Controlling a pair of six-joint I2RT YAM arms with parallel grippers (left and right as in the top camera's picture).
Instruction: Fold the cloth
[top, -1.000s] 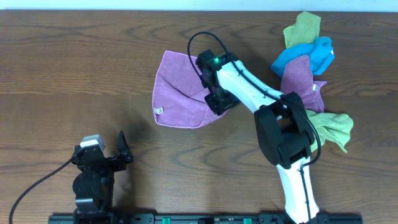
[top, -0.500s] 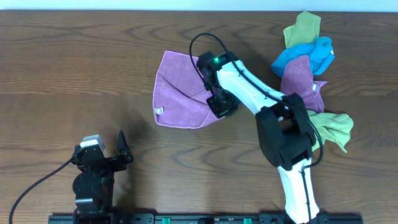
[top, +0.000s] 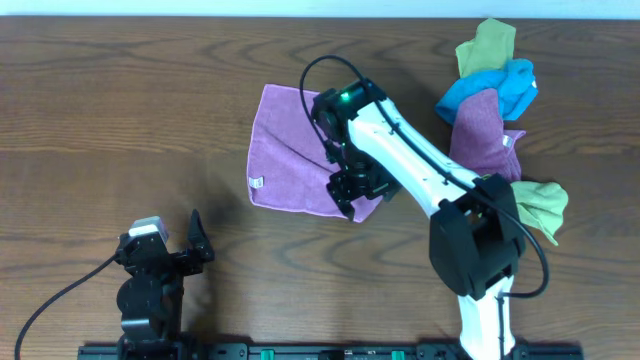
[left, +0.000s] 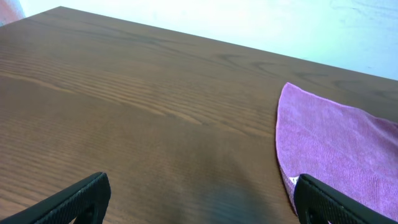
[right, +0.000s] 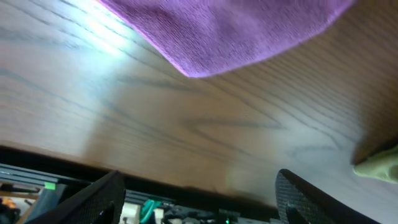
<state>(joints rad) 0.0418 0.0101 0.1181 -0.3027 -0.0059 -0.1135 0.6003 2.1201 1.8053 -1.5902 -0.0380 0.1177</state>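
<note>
Two right fingers (right: 298, 199) stand apart, gripping nothing, over the near right corner of the purple cloth (top: 290, 150). It lies mid-tabletop (top: 120, 120), spread in a single layer with a slanted wrinkle, its edges uneven. We judge no fold made yet, with the cloth still being spread flat. Our left fingers (left: 81, 196), also apart, rest near left. More cloths (top: 490, 90) heap at right.

I am working at a brown wooden table (top: 120, 110) that is carrying a purple cloth (top: 285, 150), spread out near its middle. Toward the right side a heap is sitting on the wood: a green cloth (top: 485, 45), a blue cloth (top: 490, 88), a mauve cloth (top: 482, 135) and a yellow-green cloth (top: 540, 205), bunched close together
</note>
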